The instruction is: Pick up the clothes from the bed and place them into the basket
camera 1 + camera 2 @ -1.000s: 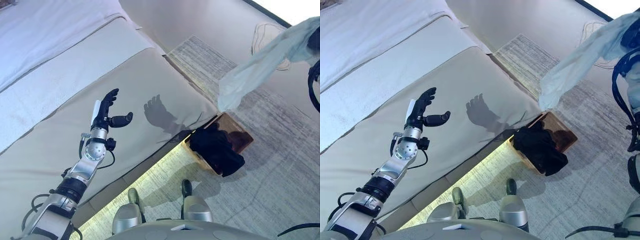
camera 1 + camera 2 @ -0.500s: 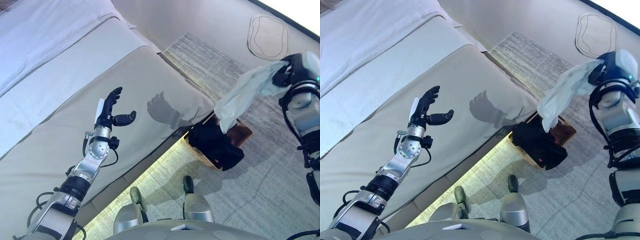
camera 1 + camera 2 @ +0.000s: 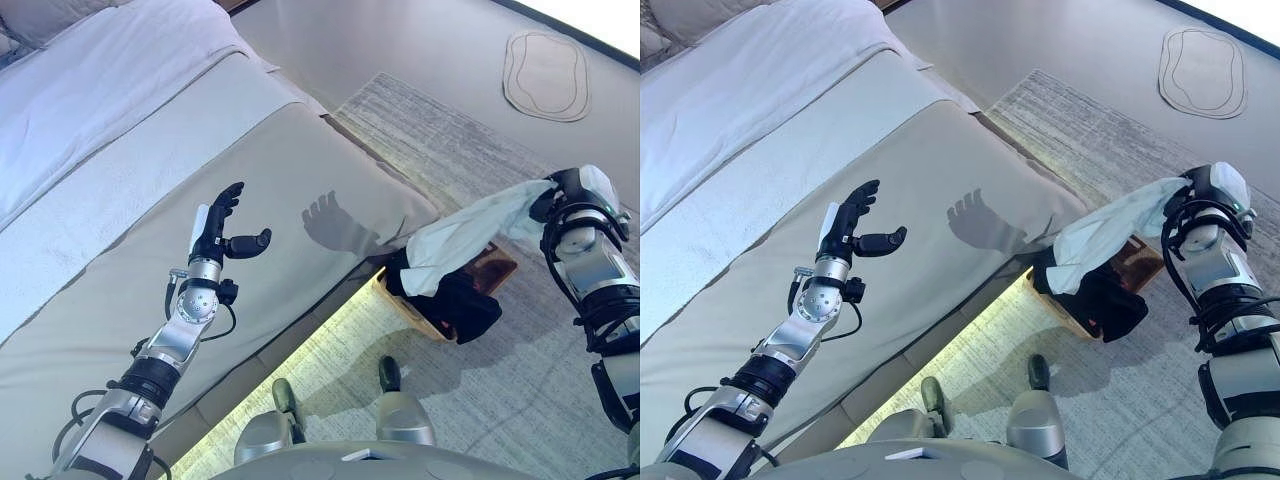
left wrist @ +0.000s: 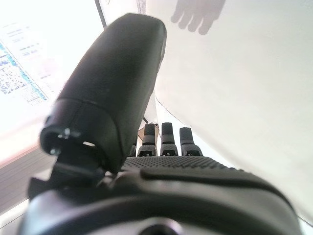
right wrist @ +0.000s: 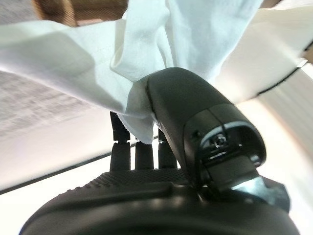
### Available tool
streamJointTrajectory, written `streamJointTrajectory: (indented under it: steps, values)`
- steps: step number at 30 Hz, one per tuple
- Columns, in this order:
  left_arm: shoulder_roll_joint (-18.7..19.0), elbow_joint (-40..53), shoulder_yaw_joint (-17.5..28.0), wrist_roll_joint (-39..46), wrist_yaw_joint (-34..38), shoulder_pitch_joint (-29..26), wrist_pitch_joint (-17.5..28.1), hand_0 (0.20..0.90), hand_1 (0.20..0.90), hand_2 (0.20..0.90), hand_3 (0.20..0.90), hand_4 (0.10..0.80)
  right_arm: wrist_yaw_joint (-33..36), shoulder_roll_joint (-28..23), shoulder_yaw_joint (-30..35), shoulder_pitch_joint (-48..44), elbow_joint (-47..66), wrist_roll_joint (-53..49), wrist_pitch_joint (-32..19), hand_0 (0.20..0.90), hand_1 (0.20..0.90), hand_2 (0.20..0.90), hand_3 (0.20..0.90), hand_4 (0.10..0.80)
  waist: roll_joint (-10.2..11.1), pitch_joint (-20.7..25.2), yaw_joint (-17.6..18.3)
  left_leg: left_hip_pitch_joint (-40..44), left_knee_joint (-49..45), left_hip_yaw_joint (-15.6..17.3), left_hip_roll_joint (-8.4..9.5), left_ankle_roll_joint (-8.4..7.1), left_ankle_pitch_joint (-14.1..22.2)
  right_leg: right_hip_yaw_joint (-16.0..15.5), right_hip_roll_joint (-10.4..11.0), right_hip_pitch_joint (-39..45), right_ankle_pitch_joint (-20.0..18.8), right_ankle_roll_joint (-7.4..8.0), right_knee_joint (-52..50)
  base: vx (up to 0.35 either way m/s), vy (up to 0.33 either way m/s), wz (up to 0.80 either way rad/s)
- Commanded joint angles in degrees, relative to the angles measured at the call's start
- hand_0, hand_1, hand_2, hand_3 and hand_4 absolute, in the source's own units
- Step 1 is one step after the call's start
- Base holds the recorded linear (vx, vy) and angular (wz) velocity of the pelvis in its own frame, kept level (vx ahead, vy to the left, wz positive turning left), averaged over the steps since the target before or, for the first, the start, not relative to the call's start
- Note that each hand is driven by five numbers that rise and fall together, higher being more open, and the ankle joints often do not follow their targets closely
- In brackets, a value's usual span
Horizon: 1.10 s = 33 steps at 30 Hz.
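Note:
My right hand (image 3: 556, 193) is shut on a white cloth (image 3: 460, 235), pinched between thumb and fingers in the right wrist view (image 5: 161, 44). The cloth hangs down and drapes onto the brown basket (image 3: 497, 266) on the floor beside the bed. Dark clothes (image 3: 462, 300) lie in the basket and spill over its rim. My left hand (image 3: 222, 228) is open and empty, held above the beige bed cover (image 3: 120, 280); its straight fingers (image 4: 168, 139) show in the left wrist view.
The bed (image 3: 750, 120) spans the left with white sheets at the far side. A grey patterned rug (image 3: 500, 390) covers the floor under the basket. A small oval mat (image 3: 546, 75) lies on the floor at the far right.
My right hand has come down and inward with the white cloth, from high at the right edge to just over the basket. The cloth's end now rests on the dark clothes. The camera has shifted.

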State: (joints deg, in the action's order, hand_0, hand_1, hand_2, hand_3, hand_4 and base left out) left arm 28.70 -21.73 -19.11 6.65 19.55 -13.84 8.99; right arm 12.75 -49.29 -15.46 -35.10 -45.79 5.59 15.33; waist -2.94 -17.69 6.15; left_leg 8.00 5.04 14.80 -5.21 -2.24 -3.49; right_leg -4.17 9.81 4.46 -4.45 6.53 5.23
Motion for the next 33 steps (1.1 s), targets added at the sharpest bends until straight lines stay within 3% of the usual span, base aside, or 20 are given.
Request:
streamJointTrajectory:
  steps: [1, 13, 14, 15, 16, 33]
  values:
    - [1.4, 1.8, 0.0, -0.6, 2.3, -3.0, 4.4, 0.9, 0.9, 0.9, 0.9, 0.8, 4.3, -3.1, -0.2, -4.2, -1.7, 1.4, -2.5, 0.3, 0.3, 0.3, 0.2, 0.1, 0.6, 4.6, -1.8, -0.3, 0.0, -1.2, -5.31, -3.65, 3.0, -0.4, 1.6, -2.3, 0.7, 0.15, -2.0, 0.0, 0.0, 0.0]
    - [1.4, 1.6, -1.1, -0.3, 1.7, -3.5, 4.6, 0.9, 0.9, 0.9, 0.9, 0.8, 2.7, -2.7, -1.7, -4.3, -5.0, 3.7, -4.4, 0.309, 0.309, 0.309, 0.211, 0.111, 0.3, 4.6, -2.0, 0.0, 0.0, -1.1, -5.37, -3.74, 3.0, -0.3, 1.5, -2.0, 0.6, 0.11, -1.8, 0.0, 0.0, 0.0]
    - [1.3, 1.5, -1.1, -0.4, 1.7, -3.5, 4.7, 0.9, 0.9, 0.9, 0.9, 0.8, 2.6, -2.7, -1.8, -4.3, -5.2, 3.8, -4.3, 0.479, 0.479, 0.479, 0.409, 0.309, 0.2, 4.7, -2.0, 0.1, 0.0, -1.1, -5.38, -3.76, 2.9, -0.3, 1.5, -1.9, 0.6, 0.11, -1.7, 0.0, 0.0, 0.0]
    - [1.1, 1.6, -1.2, -0.5, 1.8, -3.4, 4.7, 0.9, 0.9, 0.9, 0.9, 0.8, 2.7, -2.5, -1.8, -4.2, -5.5, 3.8, -4.5, 0.766, 0.766, 0.766, 0.744, 0.644, 0.2, 4.7, -2.0, 0.1, 0.0, -1.1, -5.37, -3.77, 2.9, -0.3, 1.5, -1.7, 0.6, 0.09, -1.5, 0.0, 0.0, 0.0]
    - [1.0, 1.7, -1.3, -0.5, 1.9, -3.5, 4.5, 0.9, 0.9, 0.9, 0.9, 0.8, 2.7, -2.3, -1.8, -4.1, -5.8, 3.9, -4.6, 0.9, 0.9, 0.9, 0.9, 0.8, 0.2, 4.8, -2.0, 0.2, 0.0, -1.1, -5.33, -3.76, 2.9, -0.3, 1.4, -1.6, 0.6, 0.08, -1.5, 0.0, 0.0, 0.0]
    - [1.4, 1.2, -1.4, -0.4, 1.2, -3.8, 4.2, 0.9, 0.9, 0.9, 0.9, 0.8, 2.8, 0.0, -2.0, -3.4, -5.2, 3.5, -3.7, 0.9, 0.9, 0.9, 0.9, 0.8, 1.3, 5.6, -2.6, 0.1, 0.0, -1.2, -5.73, -3.76, 2.8, -1.1, 1.3, -0.8, 0.1, 0.18, -0.6, -0.006, 0.0, 0.02]
